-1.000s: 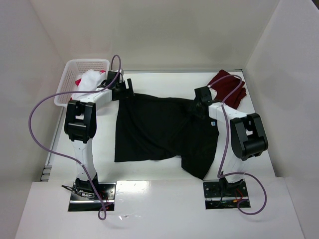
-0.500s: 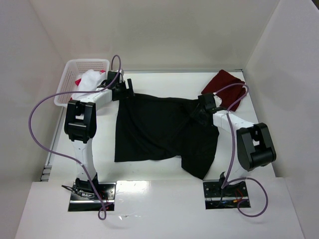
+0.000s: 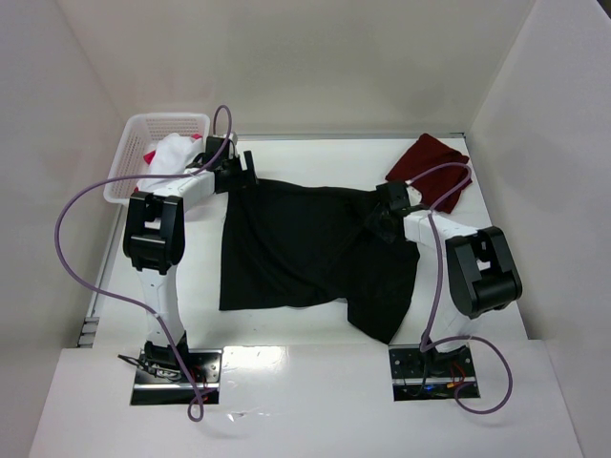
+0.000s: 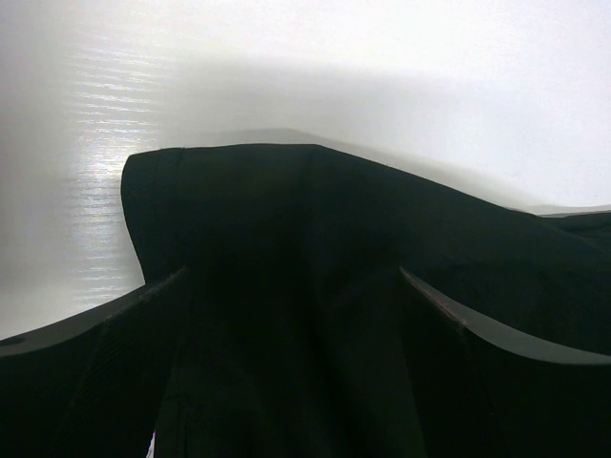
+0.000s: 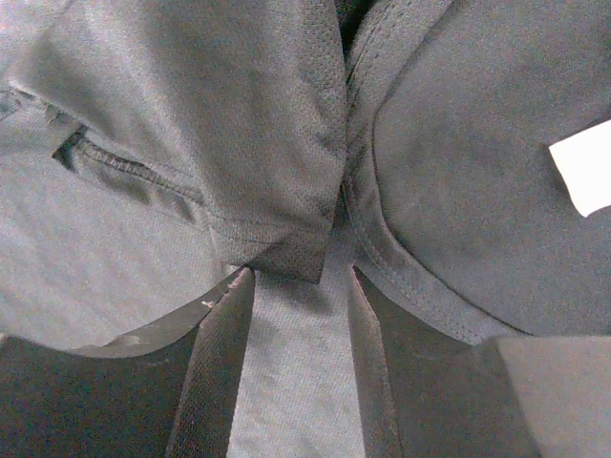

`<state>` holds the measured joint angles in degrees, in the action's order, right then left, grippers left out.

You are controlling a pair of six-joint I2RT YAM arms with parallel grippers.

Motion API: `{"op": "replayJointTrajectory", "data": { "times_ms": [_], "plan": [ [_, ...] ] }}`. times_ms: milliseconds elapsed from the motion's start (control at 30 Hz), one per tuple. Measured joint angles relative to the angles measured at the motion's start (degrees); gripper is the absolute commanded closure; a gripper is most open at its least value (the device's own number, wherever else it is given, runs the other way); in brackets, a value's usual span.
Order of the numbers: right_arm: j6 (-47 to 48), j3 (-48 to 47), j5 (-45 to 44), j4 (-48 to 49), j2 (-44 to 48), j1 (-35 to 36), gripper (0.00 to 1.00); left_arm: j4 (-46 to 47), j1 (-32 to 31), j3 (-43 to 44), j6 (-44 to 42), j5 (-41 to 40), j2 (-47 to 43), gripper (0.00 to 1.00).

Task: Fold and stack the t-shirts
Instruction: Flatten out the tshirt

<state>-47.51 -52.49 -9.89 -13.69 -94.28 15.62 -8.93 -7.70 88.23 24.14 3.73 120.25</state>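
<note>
Since the right fingers stand only part-way apart, astride a flat strip of cloth with the corner of a doubled flap at their tips and nothing bunched between them, we read them as about to grip. They sit low on the black t-shirt, just beside its collar and the white neck label. The left fingers are spread wide, released, over the shirt's far left corner.

The shirt lies across the middle of the bench between the 2 arms, mostly flat, its far right part rumpled and doubled over. A maroon t-shirt lies at the far right corner. A white t-shirt and a pink-red one sit in the basket at far left.

We judge the black shirt light and limp, a fine mesh knit that will sag from any single hold and slide easily on the smooth bench. We would pinch it at stitched edges, the collar band or a hem, where the cloth is thickest. We would also hold 2 corners at once, so that it hangs straight rather than twisting.
</note>
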Motion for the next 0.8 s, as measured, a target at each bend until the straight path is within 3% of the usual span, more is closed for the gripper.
{"op": "replayJointTrajectory", "data": {
  "times_ms": [533,767,800],
  "plan": [
    [-0.35,-2.54,-3.67,0.9,-2.27,0.0,0.59,0.02,0.02,0.0,0.0,0.0,0.0,0.08],
    [0.42,-3.54,-4.42,1.01,-4.72,0.0,0.76,0.02,0.13,0.0,0.0,0.0,0.02,0.08],
    [0.44,-3.61,-4.46,1.01,-5.01,0.0,0.83,0.02,0.13,0.0,0.0,0.0,0.02,0.08]
  ]
}}
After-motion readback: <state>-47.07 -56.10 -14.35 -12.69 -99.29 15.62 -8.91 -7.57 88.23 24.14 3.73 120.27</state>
